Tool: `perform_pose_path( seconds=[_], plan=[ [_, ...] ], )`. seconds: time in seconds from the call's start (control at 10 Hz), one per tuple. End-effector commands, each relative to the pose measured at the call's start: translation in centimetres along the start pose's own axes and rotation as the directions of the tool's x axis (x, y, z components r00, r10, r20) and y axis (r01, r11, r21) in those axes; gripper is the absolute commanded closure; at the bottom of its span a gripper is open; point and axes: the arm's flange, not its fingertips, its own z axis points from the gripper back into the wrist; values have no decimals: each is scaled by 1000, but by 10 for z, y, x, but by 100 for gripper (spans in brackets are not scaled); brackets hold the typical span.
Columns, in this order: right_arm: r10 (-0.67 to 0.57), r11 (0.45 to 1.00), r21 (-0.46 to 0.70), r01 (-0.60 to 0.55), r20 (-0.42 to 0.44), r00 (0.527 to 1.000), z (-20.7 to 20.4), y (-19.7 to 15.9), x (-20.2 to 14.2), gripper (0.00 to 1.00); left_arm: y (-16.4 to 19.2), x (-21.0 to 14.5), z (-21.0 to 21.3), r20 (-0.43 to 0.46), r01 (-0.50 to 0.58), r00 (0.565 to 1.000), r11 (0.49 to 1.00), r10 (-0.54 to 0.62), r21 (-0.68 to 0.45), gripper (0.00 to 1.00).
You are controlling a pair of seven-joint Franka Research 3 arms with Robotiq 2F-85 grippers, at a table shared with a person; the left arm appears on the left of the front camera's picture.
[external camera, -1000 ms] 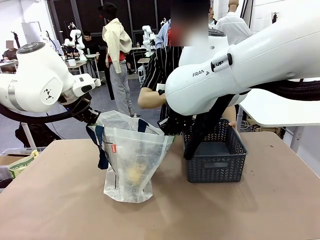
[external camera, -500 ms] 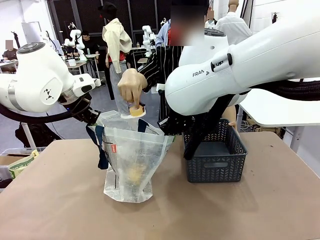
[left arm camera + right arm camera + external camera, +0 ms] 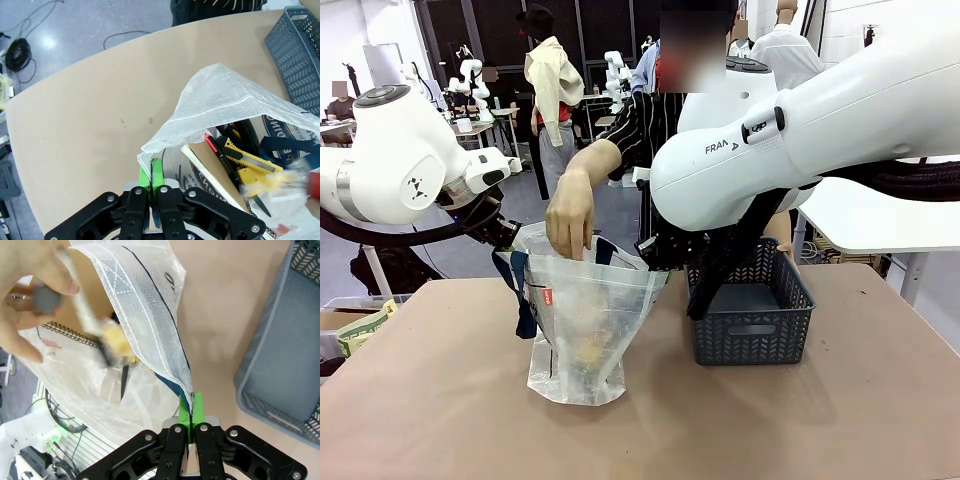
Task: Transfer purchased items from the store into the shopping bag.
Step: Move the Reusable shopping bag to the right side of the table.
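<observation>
- The shopping bag [image 3: 582, 320] is standing upright on the table [image 3: 440, 400], with its mouth gaping.
- The left gripper [image 3: 151, 176] is pinching the bag's rim, its green pads pressed together on the plastic.
- The right gripper [image 3: 190, 410] is clamping the opposite rim in the same way.
- Inside, a tan spiral pad [image 3: 210, 170] and a yellow utility knife [image 3: 247, 159] are lying together.
- A person's hand [image 3: 570, 212] is holding a blurred yellow item [image 3: 114, 337] in the bag's mouth.
- The grey basket [image 3: 750, 320] is sitting just beside the bag.
</observation>
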Motion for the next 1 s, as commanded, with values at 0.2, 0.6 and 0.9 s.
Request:
perform_pose_path(
  seconds=[0.2,0.6,0.9],
  plan=[
    [-6,1000,3,6,0,1000,0,-1,0,100,3,-3,3,3,-15,1000,1000,15,7,100],
    [29,1000,1,-29,30,999,3,15,1,100,-2,-2,3,19,-18,1000,998,19,-64,80],
    [75,997,-7,-74,89,993,8,39,1,100,-1,-6,8,39,-2,999,965,13,-264,21]
  ],
)
